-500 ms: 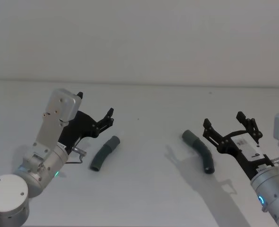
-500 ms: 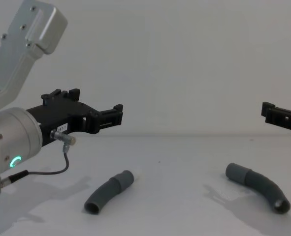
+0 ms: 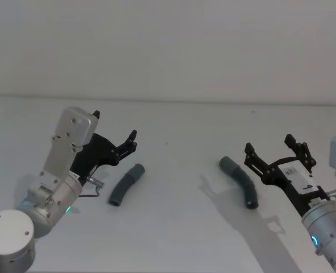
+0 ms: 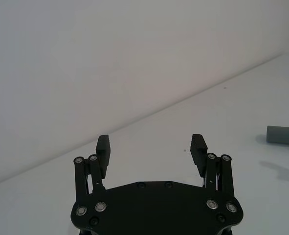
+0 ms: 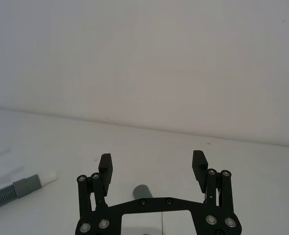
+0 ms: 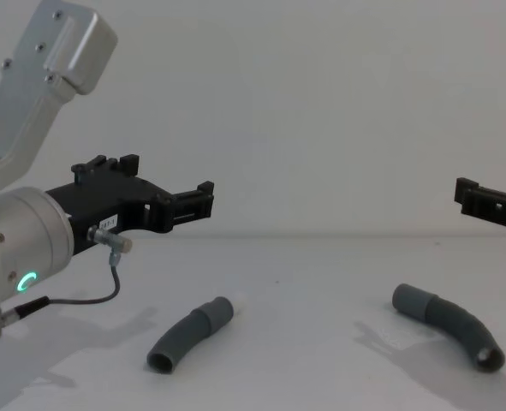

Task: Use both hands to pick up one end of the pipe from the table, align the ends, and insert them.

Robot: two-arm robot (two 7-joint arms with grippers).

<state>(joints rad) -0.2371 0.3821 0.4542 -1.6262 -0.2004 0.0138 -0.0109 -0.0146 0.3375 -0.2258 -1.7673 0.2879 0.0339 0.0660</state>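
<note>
- Fingers (image 4: 103,147) of the left gripper (image 4: 151,147) stand wide apart, with nothing between them.
- On the other arm, the right gripper (image 5: 152,161) is just as wide, and its gap is empty too.
- From the chest camera, the left gripper hangs in the air above the table (image 3: 179,233) on a silver wrist (image 6: 17,244) with a lit green ring (image 6: 28,279).
- Below it and a little toward the middle lies the left pipe piece (image 3: 126,185), flat on the table and touching neither gripper.
- That piece runs from an open end near the robot up to a grey collar (image 6: 218,310) with a white tip (image 6: 239,299), which points toward the middle of the table.
- Well apart from it, the right pipe piece (image 3: 240,181) lies curved on the table, its wider end (image 6: 407,300) facing the left piece and its open end (image 6: 490,360) nearer the robot.
- From the head camera, the right gripper is just beside this piece on its outer side, without touching it.
</note>
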